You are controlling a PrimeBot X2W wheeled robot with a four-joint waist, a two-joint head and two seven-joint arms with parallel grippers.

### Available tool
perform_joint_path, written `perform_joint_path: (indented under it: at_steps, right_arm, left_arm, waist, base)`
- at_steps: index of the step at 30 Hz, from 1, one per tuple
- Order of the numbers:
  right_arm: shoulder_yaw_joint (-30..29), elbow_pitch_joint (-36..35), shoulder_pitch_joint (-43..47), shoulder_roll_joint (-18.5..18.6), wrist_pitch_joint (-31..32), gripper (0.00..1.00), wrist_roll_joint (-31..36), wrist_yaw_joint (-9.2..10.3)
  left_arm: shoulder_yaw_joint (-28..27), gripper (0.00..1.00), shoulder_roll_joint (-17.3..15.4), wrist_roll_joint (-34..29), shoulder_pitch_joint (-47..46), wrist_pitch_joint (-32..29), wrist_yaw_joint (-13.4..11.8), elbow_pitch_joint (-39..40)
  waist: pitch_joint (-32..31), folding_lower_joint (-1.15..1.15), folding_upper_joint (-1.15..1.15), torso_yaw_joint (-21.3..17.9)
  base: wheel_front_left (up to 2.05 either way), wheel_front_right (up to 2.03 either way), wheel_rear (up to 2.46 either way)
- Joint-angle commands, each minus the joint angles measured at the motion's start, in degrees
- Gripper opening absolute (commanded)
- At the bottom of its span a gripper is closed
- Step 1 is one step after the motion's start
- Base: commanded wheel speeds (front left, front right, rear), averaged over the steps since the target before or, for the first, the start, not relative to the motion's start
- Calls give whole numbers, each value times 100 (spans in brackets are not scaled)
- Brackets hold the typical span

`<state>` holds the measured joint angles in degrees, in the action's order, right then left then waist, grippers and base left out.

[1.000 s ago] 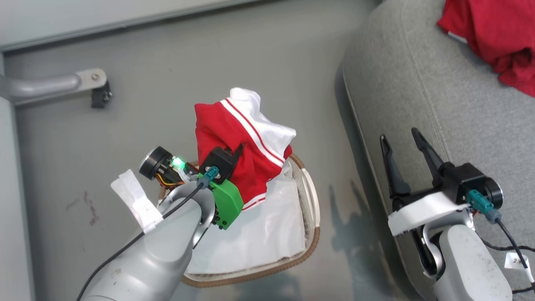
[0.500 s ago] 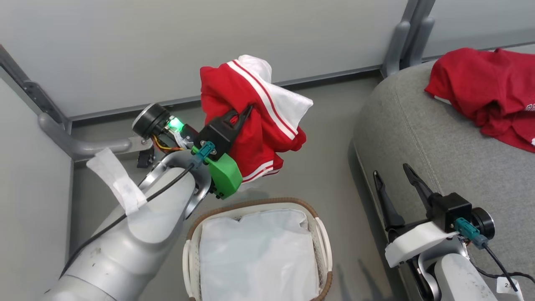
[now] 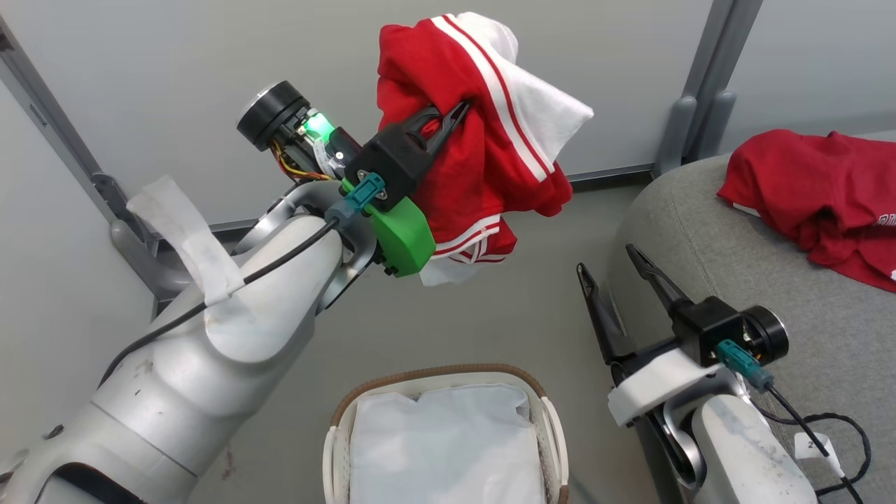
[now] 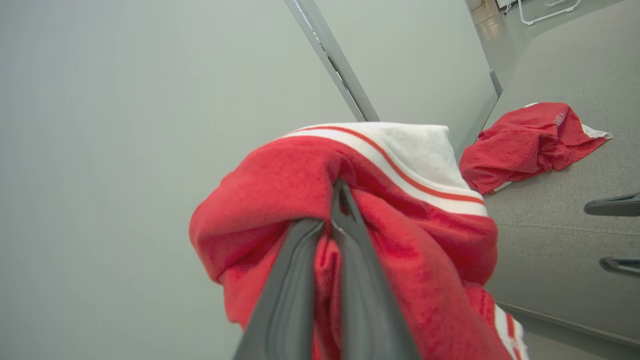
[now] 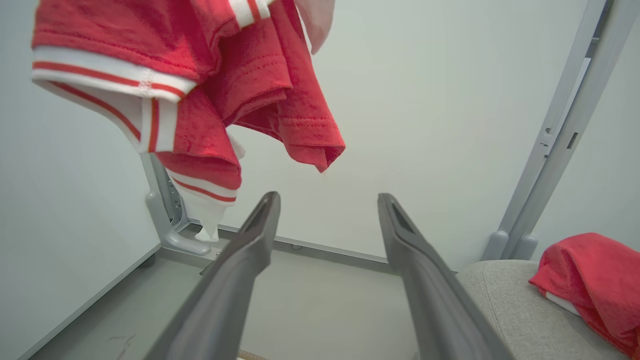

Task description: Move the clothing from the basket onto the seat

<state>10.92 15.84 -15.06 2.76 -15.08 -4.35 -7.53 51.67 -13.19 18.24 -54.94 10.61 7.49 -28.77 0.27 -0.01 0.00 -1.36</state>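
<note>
My left gripper (image 3: 458, 112) is shut on the red garment with white panels and stripes (image 3: 490, 133), holding it high above the floor; the left wrist view shows its two fingers pinching a red fold (image 4: 320, 190). The same garment hangs at the top left of the right wrist view (image 5: 200, 85). A plain red garment (image 3: 819, 189) lies on the grey seat (image 3: 700, 252) at the right, also seen on it as a red heap (image 4: 525, 145). The basket (image 3: 434, 374) stands on the floor below, showing its white liner. My right gripper (image 3: 612, 262) is open by the seat's edge, nothing between its fingers.
Grey partition walls with metal posts (image 3: 700, 91) and feet (image 3: 133, 245) close off the back and left. Bare grey floor (image 3: 490, 315) lies between the basket and the seat. A black cable (image 3: 833, 434) trails over the seat near my right wrist.
My left gripper has lifted the striped garment up out of the basket. The head camera tilted up, so the whole picture shifted. The right gripper stayed open.
</note>
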Motion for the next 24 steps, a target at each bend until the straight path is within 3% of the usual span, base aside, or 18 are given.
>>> perform_joint_path:
  at_steps: [1, 9, 16, 23, 24]
  right_arm:
    - [67, 19, -127, 23, -14, 100, 35, 8]
    - [129, 330, -804, 25, -14, 100, 325, 8]
    - [214, 1201, -1328, 21, -14, 100, 768, 8]
    - [453, 1736, -1822, 25, -14, 100, 773, 8]
    - [467, 1726, -1889, 28, -14, 49, 741, 8]
  left_arm:
    - [20, 0, -6, 64, -117, -20, -3, 67]
    - [229, 0, 10, 163, -85, -92, -4, 415]
    - [460, 0, 6, 327, 51, -121, -3, 571]
    - [631, 0, 21, 452, 134, -73, -3, 562]
    - [642, 0, 10, 470, 157, -58, -3, 544]
  waist:
    - [-5, 1, 0, 21]
    - [-15, 1, 0, 130]
    - [-30, 1, 0, 249]
    - [-36, 1, 0, 308]
    - [-38, 1, 0, 310]
  base:
    - [0, 0, 0]
    - [0, 0, 0]
    - [0, 0, 0]
    - [0, 0, 0]
    - [0, 0, 0]
